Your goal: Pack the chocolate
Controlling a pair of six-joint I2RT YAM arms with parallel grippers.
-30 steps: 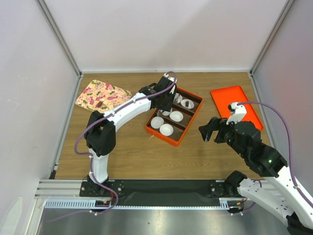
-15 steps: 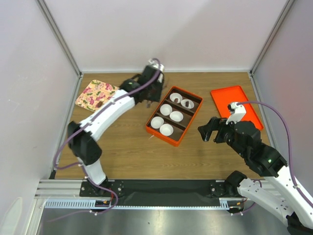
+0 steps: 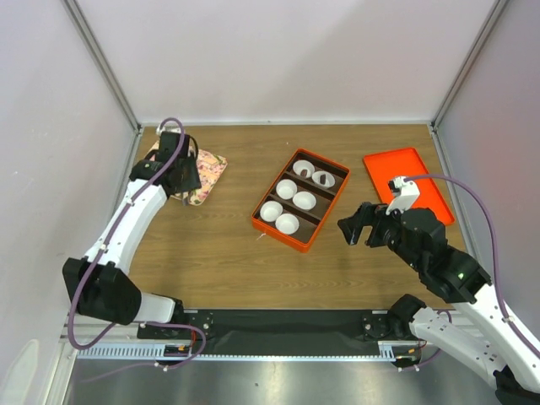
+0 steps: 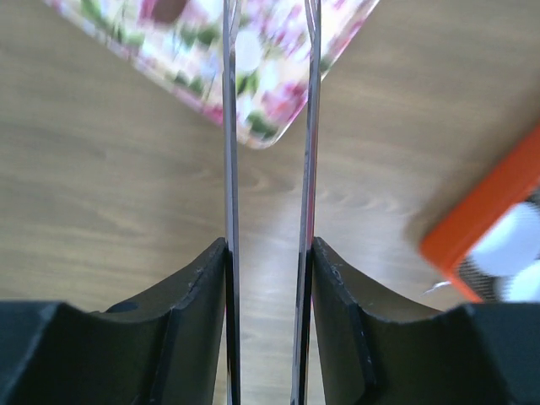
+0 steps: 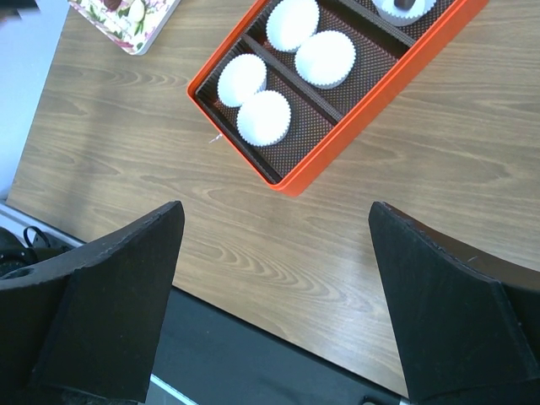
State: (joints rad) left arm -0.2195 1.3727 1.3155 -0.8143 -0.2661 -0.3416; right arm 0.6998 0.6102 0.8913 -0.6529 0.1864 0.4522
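My left gripper [image 3: 187,179] hovers over the floral tray [image 3: 211,165] at the far left, shut on a pair of thin metal tweezers [image 4: 229,126]. The tweezer blades stand slightly apart with nothing between them. A dark brown chocolate [image 4: 169,8] lies on the tray just beyond and left of the blade tips. The orange divided box [image 3: 261,224] holds several white paper cups [image 3: 288,223]; a far cup carries a dark piece [image 5: 405,4]. My right gripper [image 3: 363,226] hangs open and empty to the right of the box.
An orange lid [image 3: 407,181] lies flat at the back right. Grey walls and metal posts enclose the wooden table [image 3: 211,253]. A black strip with the arm bases runs along the near edge.
The left arm has swung left, from over the orange box to over the floral tray, with the tweezers still in its grip. The right arm has barely moved.
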